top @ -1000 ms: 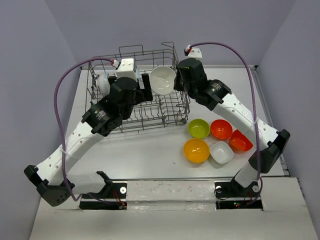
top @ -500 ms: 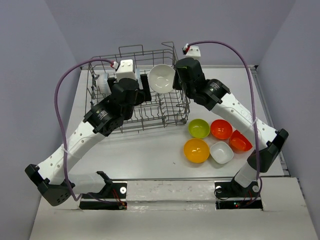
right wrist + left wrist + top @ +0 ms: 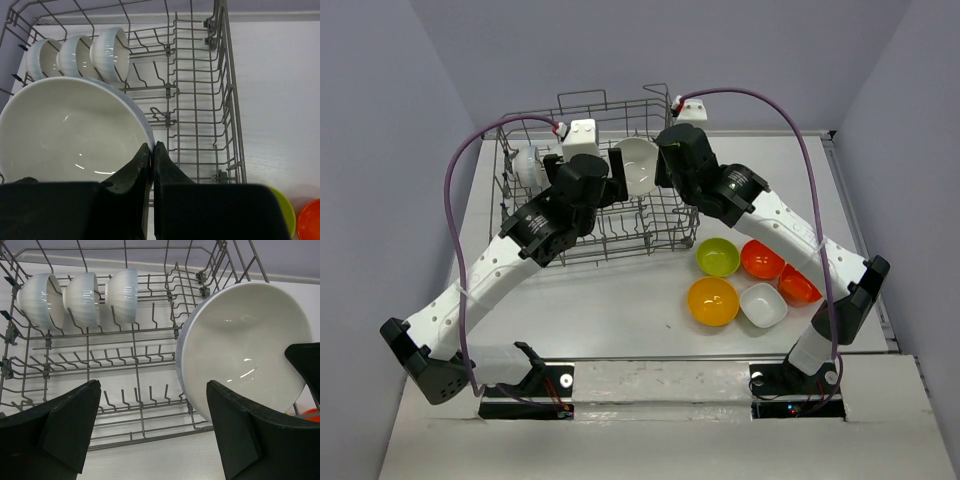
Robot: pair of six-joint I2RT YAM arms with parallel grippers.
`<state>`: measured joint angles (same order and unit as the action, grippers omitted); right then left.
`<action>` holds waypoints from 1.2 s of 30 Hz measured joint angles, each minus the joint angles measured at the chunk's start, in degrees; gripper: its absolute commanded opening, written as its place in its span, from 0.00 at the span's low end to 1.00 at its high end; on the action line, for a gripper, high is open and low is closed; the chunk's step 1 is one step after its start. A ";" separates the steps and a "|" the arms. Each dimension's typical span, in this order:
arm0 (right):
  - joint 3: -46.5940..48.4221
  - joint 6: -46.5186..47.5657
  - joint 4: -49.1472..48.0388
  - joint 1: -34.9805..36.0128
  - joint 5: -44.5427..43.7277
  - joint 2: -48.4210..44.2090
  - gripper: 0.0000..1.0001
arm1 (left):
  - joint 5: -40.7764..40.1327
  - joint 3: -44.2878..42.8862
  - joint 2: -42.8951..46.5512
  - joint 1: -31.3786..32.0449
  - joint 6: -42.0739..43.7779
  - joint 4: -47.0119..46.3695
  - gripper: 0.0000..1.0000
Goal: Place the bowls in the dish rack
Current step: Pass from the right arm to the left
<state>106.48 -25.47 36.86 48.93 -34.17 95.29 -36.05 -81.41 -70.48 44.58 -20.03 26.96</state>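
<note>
Right end effector [image 3: 152,150] pinches big glossy white bowl [image 3: 70,130] by its rim over grey wire dish rack [image 3: 630,232]; left end effector [image 3: 152,387] released.

place: robot lab cell | evidence: two arms [image 3: 490,275] bolted to a white table [image 3: 610,300]; bare lilac walls [image 3: 380,150] close around it; loose purple cables [image 3: 445,190] | props: wire rack [image 3: 620,235], plastic bowls [image 3: 712,301]
</note>
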 measured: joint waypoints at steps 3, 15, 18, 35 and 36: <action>0.00 0.00 -0.28 0.24 -0.11 0.00 0.01 | 0.00 0.00 -1.09 0.00 -0.02 -0.59 0.95; -0.48 0.00 -0.46 1.40 -0.33 -0.13 0.01 | -0.74 0.42 -3.26 -0.07 -0.50 -1.51 0.64; -0.50 0.00 -0.50 1.40 -0.42 -0.15 0.01 | -0.87 0.42 -3.32 -0.07 -0.61 -1.60 0.54; -0.52 0.04 -0.94 2.14 -0.48 -0.28 0.01 | -0.44 1.14 -3.65 -0.20 -2.08 -3.82 0.16; -0.55 0.02 -1.09 2.14 -0.52 -0.28 0.01 | -0.61 1.16 -3.65 -0.42 -2.27 -3.93 0.08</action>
<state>105.93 -25.45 35.77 51.07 -34.70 95.00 -36.67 -80.25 -74.13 44.16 -22.31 23.03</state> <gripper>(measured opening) 0.056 0.258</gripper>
